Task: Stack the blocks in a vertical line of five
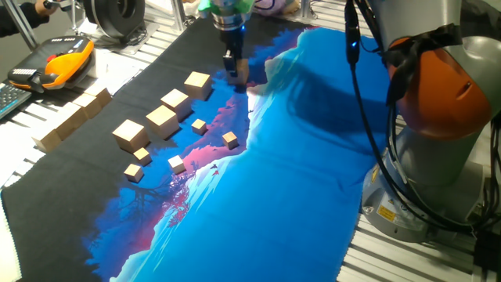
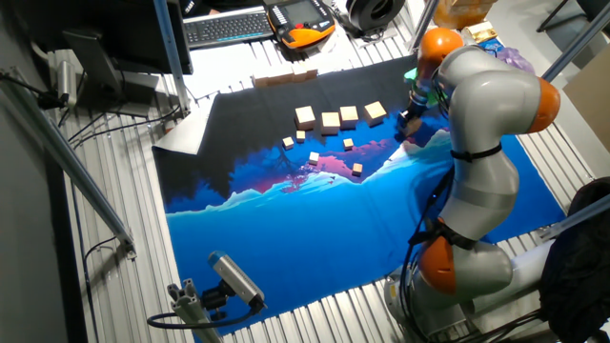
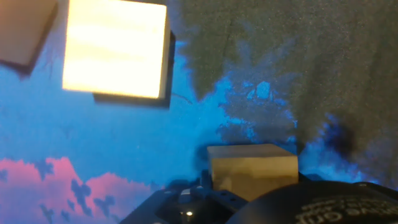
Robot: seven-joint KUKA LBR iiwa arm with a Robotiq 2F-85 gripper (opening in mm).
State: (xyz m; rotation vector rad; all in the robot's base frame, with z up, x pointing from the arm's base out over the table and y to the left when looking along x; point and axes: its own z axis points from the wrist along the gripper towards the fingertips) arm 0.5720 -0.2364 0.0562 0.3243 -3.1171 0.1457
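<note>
The claw sits low over the cloth at the frame's top centre, clamped on one block — seen close in the hand view. Four more blocks run in a diagonal row at left — tiny cubes scattered just below

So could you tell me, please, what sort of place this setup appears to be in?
Most likely a robotics lab. An orange-and-grey robot arm stands at a ribbed aluminium table, an orange-and-black handheld controller lies near a black keyboard, and light-tan wooden cubes sit on a blue-and-black printed cloth.
</note>
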